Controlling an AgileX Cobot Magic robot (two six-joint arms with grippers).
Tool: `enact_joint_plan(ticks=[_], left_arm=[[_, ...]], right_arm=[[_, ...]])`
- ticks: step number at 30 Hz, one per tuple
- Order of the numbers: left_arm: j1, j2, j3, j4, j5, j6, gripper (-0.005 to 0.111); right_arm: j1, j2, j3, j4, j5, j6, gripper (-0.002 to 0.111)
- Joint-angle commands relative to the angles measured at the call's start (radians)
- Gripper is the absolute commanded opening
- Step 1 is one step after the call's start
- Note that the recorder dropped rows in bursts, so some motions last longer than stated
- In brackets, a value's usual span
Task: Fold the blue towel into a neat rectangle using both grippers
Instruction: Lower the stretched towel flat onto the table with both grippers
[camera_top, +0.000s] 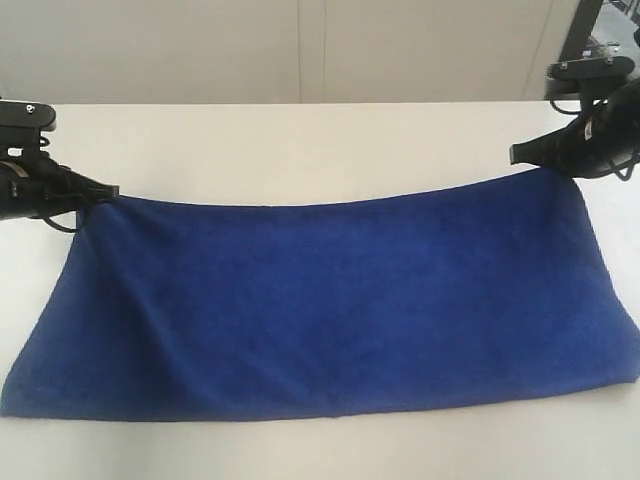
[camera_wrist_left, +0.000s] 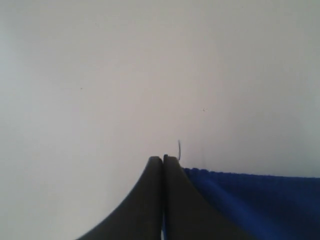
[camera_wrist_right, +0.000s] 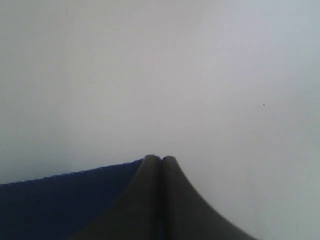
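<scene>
A plain white table (camera_top: 300, 140) carried a single blue towel (camera_top: 330, 300), spread wide from 9 to 3 o'clock. Its near hem lay flat toward 6 o'clock. Its far edge dipped in the middle between corners at 10 and 2 o'clock.

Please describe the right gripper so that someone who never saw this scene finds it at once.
On the white table lies a blue towel. The right gripper is the black pincer shut on the towel's upper right corner in the exterior view. The left gripper looks alike but holds the upper left corner.
</scene>
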Motion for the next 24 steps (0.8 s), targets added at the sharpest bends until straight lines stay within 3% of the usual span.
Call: enact_joint_plan(ticks=[1, 7, 12, 16, 19, 23, 24], left_arm=[[0.004, 0.042, 0.004, -0.01, -0.066, 0.007, 0.0], [0.004, 0.05, -0.005, 0.021, -0.129, 0.01, 0.0], [0.004, 0.098, -0.114, 0.023, 0.019, 0.005, 0.0], [0.004, 0.098, -0.122, 0.023, 0.044, 0.005, 0.0], [0.004, 0.098, -0.122, 0.023, 0.074, 0.005, 0.014], [0.004, 0.098, -0.122, 0.023, 0.076, 0.007, 0.048], [0.004, 0.098, -0.122, 0.023, 0.076, 0.007, 0.052]], right_arm=[[-0.006, 0.033, -0.03, -0.007, -0.028, 0.004, 0.0], [-0.009, 0.047, -0.032, -0.007, -0.032, 0.004, 0.0], [-0.025, 0.049, -0.032, -0.007, -0.064, 0.025, 0.0], [-0.025, 0.049, -0.032, -0.007, -0.123, 0.023, 0.0], [-0.025, 0.049, -0.032, -0.007, -0.123, 0.021, 0.008], [-0.025, 0.049, -0.032, -0.007, -0.121, 0.021, 0.033], [-0.025, 0.049, -0.032, -0.007, -0.118, 0.021, 0.037]])
